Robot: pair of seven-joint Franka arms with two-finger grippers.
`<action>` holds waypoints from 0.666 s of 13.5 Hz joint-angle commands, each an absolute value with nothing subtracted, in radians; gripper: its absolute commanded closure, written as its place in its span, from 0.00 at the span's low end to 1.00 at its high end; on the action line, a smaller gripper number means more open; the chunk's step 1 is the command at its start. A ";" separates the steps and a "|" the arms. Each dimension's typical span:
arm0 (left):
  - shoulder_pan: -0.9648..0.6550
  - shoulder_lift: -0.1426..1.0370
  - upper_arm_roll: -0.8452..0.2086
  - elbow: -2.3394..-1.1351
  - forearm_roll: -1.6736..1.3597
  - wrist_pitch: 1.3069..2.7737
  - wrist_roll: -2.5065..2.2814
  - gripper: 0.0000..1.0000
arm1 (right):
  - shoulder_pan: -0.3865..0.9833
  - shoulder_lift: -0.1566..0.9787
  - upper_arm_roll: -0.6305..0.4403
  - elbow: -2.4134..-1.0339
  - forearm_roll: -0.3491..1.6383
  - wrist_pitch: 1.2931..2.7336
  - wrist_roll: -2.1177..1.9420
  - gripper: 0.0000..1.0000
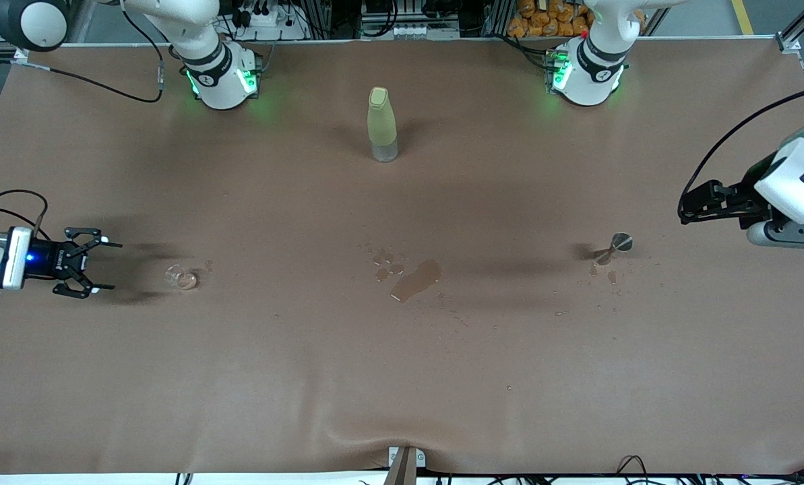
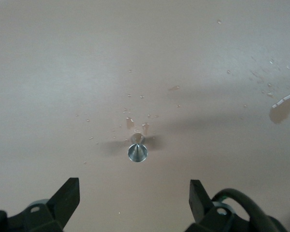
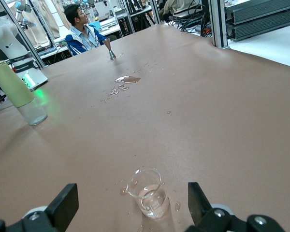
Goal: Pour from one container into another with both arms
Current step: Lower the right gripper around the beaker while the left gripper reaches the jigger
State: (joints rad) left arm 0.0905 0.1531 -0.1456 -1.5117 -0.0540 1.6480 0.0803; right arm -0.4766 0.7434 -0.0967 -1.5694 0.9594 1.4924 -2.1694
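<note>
The tiny clear glass cup [image 1: 182, 277] stands on the brown table toward the right arm's end, with a little liquid in it. My right gripper [image 1: 108, 265] hangs low beside it, open, its fingers apart from the cup; the cup [image 3: 147, 193] shows just ahead of the gripper [image 3: 130, 205]. The steel jigger [image 1: 616, 248] stands toward the left arm's end, with droplets round it. My left gripper [image 1: 695, 205] is up in the air near that end, open and empty. In the left wrist view the jigger [image 2: 137, 151] lies ahead of the gripper [image 2: 134, 200].
A tall yellow-green bottle [image 1: 382, 124] stands mid-table, farther from the front camera. A brown puddle [image 1: 415, 279] and wet drops [image 1: 385, 259] lie between cup and jigger. The table cloth bulges at the front edge [image 1: 402, 438].
</note>
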 commanded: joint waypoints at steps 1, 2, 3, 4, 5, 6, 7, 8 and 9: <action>0.141 0.198 -0.150 -1.509 -0.135 1.647 0.233 0.00 | -0.485 0.788 -0.097 -1.575 0.986 1.482 -2.268 0.00; 0.147 0.207 -0.150 -1.512 -0.138 1.649 0.300 0.00 | -0.483 0.814 -0.097 -1.574 0.992 1.482 -2.310 0.00; 0.161 0.218 -0.150 -1.516 -0.144 1.649 0.398 0.00 | -0.483 0.831 -0.097 -1.575 1.011 1.480 -2.342 0.00; 0.185 0.228 -0.150 -1.528 -0.172 1.649 0.496 0.00 | -0.482 0.845 -0.094 -1.574 1.017 1.480 -2.373 0.00; 0.210 0.233 -0.150 -1.548 -0.225 1.649 0.576 0.00 | -0.482 0.859 -0.083 -1.574 1.035 1.480 -2.403 0.00; 0.233 0.239 -0.150 -1.560 -0.266 1.649 0.625 0.00 | -0.480 0.879 -0.077 -1.574 1.051 1.474 -2.431 0.00; 0.239 0.254 -0.150 -1.563 -0.276 1.649 0.676 0.00 | -0.480 0.899 -0.075 -1.574 1.066 1.465 -2.459 0.00; 0.239 0.271 -0.150 -1.563 -0.276 1.649 0.751 0.00 | -0.480 0.916 -0.072 -1.572 1.080 1.457 -2.488 0.00; 0.244 0.290 -0.152 -1.566 -0.279 1.648 0.855 0.00 | -0.482 0.928 -0.071 -1.572 1.088 1.454 -2.514 0.00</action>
